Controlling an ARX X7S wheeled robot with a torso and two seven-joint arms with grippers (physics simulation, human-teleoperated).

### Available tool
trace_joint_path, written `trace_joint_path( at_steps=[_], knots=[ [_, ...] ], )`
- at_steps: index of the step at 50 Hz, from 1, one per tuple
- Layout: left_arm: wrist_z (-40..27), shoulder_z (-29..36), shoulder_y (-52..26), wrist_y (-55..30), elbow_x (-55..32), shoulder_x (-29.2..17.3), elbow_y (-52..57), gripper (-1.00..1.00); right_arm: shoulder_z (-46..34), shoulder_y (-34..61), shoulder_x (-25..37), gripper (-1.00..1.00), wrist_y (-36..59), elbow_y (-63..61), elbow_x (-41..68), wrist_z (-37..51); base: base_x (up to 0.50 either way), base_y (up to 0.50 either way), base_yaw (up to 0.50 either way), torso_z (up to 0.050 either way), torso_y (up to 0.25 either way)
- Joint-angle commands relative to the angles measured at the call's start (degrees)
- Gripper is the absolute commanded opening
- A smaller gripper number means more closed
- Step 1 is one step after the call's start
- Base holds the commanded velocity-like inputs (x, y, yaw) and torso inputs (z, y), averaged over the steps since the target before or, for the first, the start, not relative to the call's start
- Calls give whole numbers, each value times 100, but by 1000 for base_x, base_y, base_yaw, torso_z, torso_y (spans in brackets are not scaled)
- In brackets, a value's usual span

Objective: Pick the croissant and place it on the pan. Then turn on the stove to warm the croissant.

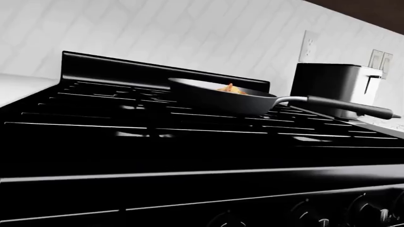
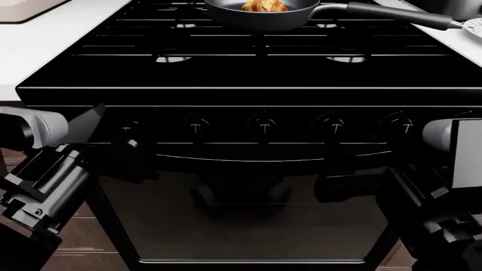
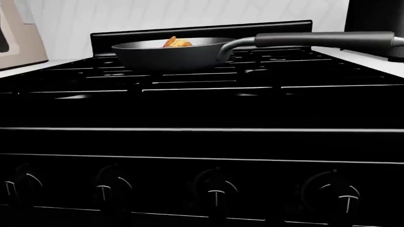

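Observation:
The croissant (image 2: 264, 5) lies inside the dark grey pan (image 2: 260, 18) on a rear burner of the black stove (image 2: 256, 73); the pan's long handle (image 2: 391, 16) points right. In the left wrist view the croissant (image 1: 231, 89) peeks over the pan (image 1: 221, 98). The right wrist view shows the croissant (image 3: 177, 43) in the pan (image 3: 167, 56) too. My left gripper (image 2: 124, 155) hangs low before the stove front by its leftmost knob. My right gripper (image 2: 353, 186) hangs before the oven door. Both are black on black and neither wrist view shows its jaws.
A row of knobs (image 2: 262, 125) runs along the stove front above the oven door (image 2: 249, 220). A silver toaster (image 1: 338, 85) stands on the counter right of the stove. A white plate (image 2: 474, 25) lies at the far right, and white counter (image 2: 45, 34) lies left.

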Motion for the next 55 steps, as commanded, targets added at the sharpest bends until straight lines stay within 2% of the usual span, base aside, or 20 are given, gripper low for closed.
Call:
trace_joint_path(
  at_steps=[1, 14, 28, 55],
  knots=[
    [81, 81, 1, 19, 118, 35, -82, 100, -66, -16, -188, 100, 8, 273, -275, -155, 0, 0, 0, 0, 0],
    [113, 103, 27, 49, 143, 38, -108, 100, -192, 109, -303, 100, 122, 416, -375, -168, 0, 0, 0, 0, 0],
    [227, 122, 25, 105, 205, 55, -233, 100, -556, 643, -486, 100, 595, 718, -407, -142, 0, 0, 0, 0, 0],
    [359, 213, 67, 185, 355, 105, -373, 100, -744, 686, -642, 100, 700, 1124, -692, -366, 0, 0, 0, 0, 0]
  ],
)
